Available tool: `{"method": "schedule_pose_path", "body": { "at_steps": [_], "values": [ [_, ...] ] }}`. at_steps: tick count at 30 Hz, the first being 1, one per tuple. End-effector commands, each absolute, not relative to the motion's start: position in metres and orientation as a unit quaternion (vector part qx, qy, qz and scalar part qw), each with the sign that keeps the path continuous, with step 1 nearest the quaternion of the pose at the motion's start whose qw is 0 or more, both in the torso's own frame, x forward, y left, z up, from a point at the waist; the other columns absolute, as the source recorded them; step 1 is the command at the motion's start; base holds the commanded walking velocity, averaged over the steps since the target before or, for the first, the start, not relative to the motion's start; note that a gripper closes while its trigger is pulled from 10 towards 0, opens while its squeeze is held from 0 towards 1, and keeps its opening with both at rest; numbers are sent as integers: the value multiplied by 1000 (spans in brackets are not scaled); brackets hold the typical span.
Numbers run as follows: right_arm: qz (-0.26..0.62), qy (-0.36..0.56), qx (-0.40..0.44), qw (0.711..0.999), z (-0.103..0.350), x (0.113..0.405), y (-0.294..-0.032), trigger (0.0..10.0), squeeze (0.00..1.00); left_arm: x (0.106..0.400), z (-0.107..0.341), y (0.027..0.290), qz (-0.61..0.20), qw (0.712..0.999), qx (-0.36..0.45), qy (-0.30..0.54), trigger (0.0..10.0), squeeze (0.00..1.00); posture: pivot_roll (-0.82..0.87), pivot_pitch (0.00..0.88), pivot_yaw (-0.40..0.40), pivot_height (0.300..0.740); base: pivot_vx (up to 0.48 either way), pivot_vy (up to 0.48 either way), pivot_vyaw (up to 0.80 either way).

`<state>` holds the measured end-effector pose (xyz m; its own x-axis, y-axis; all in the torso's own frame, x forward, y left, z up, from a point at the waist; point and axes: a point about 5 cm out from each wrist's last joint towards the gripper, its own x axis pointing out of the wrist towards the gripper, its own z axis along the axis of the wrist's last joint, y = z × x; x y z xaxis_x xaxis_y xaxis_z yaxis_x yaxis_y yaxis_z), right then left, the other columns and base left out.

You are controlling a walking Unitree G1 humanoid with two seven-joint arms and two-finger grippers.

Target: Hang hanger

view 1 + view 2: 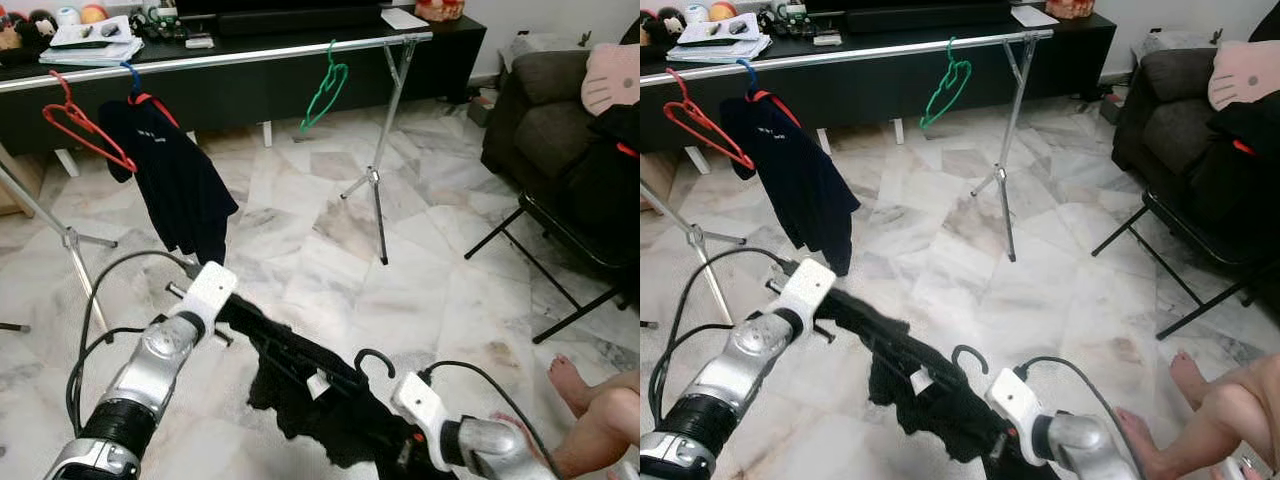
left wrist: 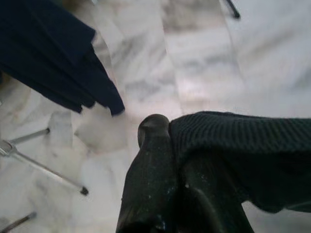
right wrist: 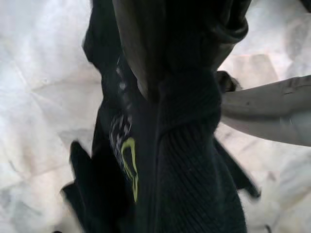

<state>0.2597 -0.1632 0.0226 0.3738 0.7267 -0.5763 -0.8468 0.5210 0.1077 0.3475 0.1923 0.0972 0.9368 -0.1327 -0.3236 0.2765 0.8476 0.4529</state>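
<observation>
A black knit garment (image 1: 320, 395) on a black hanger, hook (image 1: 375, 362) pointing up, hangs low over the floor between my two arms. My left gripper (image 1: 240, 312) is shut on the garment's left shoulder; one black finger (image 2: 150, 179) presses against the knit cloth (image 2: 243, 155). My right gripper (image 1: 398, 438) is shut on the right side, where the cloth (image 3: 189, 160) bunches around its fingers. Ahead stands a silver clothes rail (image 1: 250, 52). It carries a red hanger (image 1: 85, 130), a navy shirt (image 1: 175, 185) and a green hanger (image 1: 325, 85).
The rail's legs (image 1: 380, 190) spread over the marble floor ahead. A black console (image 1: 250, 95) stands behind it. On the right are a black folding chair (image 1: 560, 250) and a dark sofa (image 1: 540, 110). A person's bare legs (image 1: 600, 410) lie at the bottom right.
</observation>
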Motion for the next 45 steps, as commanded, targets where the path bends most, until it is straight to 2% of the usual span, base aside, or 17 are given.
{"method": "schedule_pose_path", "body": {
  "at_steps": [1, 5, 10, 17, 22, 26, 29, 33, 36, 40, 45],
  "values": [
    [442, 291, -106, 842, 23, 262, -178, 0, 0, 348, 97, 200, -91, 948, 269, 143, 10000, 0, -54, 154, -9, 740, 0, 0, 0],
    [323, 305, -115, 889, 20, 278, -198, 0, 0, 344, 91, 199, -104, 949, 257, 151, 10000, 0, -59, 154, -7, 740, 0, 0, 0],
    [289, 266, -88, 915, 29, 288, -198, 0, 0, 334, 83, 187, -181, 941, 238, 159, 10000, 0, -53, 153, -4, 740, 0, 0, 0],
    [331, 207, -42, 920, 51, 293, -184, 0, 0, 331, 74, 188, -203, 932, 240, 180, 10000, 0, -47, 148, -8, 740, 0, 0, 0],
    [344, 180, -5, 921, 62, 298, -184, 0, 0, 328, 65, 199, -174, 922, 267, 218, 10000, 0, -51, 147, -12, 740, 0, 0, 0],
    [366, 201, -23, 908, 58, 293, -187, 0, 0, 329, 66, 203, -163, 920, 283, 217, 10000, 0, -53, 148, -13, 740, 0, 0, 0],
    [357, 274, -73, 890, 41, 283, -197, 0, 0, 334, 76, 200, -158, 933, 266, 185, 10000, 0, -57, 151, -13, 740, 0, 0, 0],
    [327, 296, -98, 892, 33, 282, -204, 0, 0, 336, 87, 198, -164, 946, 230, 157, 10000, 0, -55, 153, -12, 740, 0, 0, 0],
    [291, 295, -118, 902, 32, 287, -208, 0, 0, 333, 91, 196, -199, 943, 221, 151, 10000, 0, -52, 154, -11, 740, 0, 0, 0],
    [243, 275, -129, 921, 36, 297, -209, 0, 0, 321, 86, 190, -266, 921, 227, 173, 10000, 0, -49, 154, -10, 740, 0, 0, 0],
    [221, 273, -142, 926, 35, 300, -210, 0, 0, 314, 87, 183, -310, 911, 211, 170, 10000, 0, -45, 154, -9, 740, 0, 0, 0]
  ]
}}
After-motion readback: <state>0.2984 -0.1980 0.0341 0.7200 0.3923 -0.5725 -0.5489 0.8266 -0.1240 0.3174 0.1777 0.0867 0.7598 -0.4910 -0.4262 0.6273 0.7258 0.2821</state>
